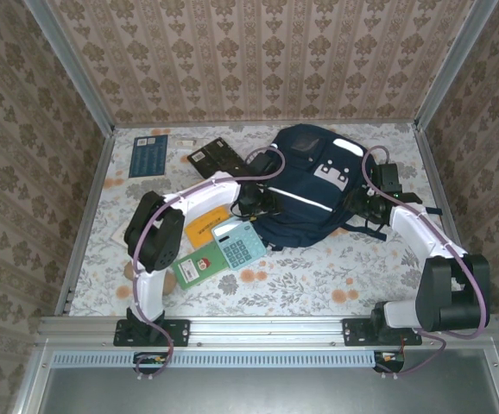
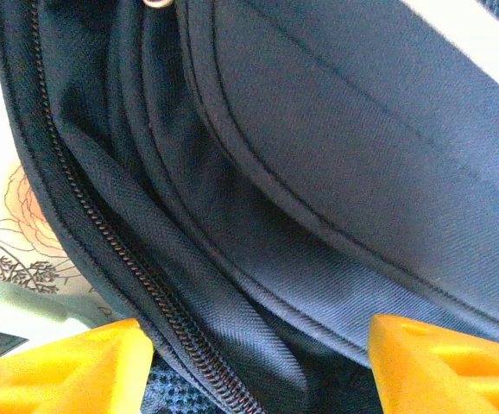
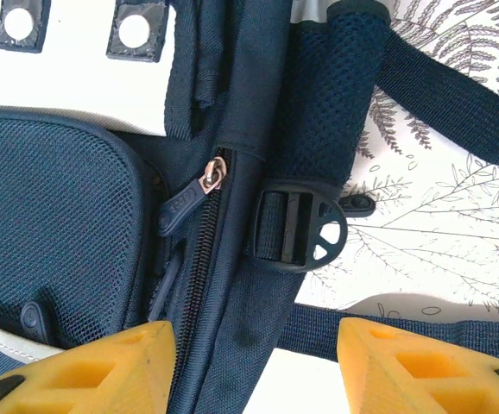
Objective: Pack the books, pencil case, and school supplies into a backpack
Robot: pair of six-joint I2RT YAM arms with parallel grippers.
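The navy backpack (image 1: 306, 185) lies flat mid-table, white stripe up. My left gripper (image 1: 251, 205) is at its left edge. In the left wrist view the left gripper (image 2: 258, 345) is open, its yellow fingers (image 2: 68, 366) straddling the zipper (image 2: 146, 285) and folds of navy fabric without pinching them. My right gripper (image 1: 363, 207) is at the bag's right side. There the right gripper (image 3: 256, 345) is open over the side zipper, near the zipper pull (image 3: 185, 207) and a round black buckle (image 3: 306, 228). The calculator (image 1: 239, 246), orange-yellow book (image 1: 205, 224) and green book (image 1: 196, 267) lie left of the bag.
A dark blue book (image 1: 152, 155) and a black gold-patterned book (image 1: 217, 155) lie at the back left. A navy strap (image 3: 388, 332) trails on the table to the bag's right. Metal frame rails and patterned walls enclose the floral tabletop (image 1: 318, 276).
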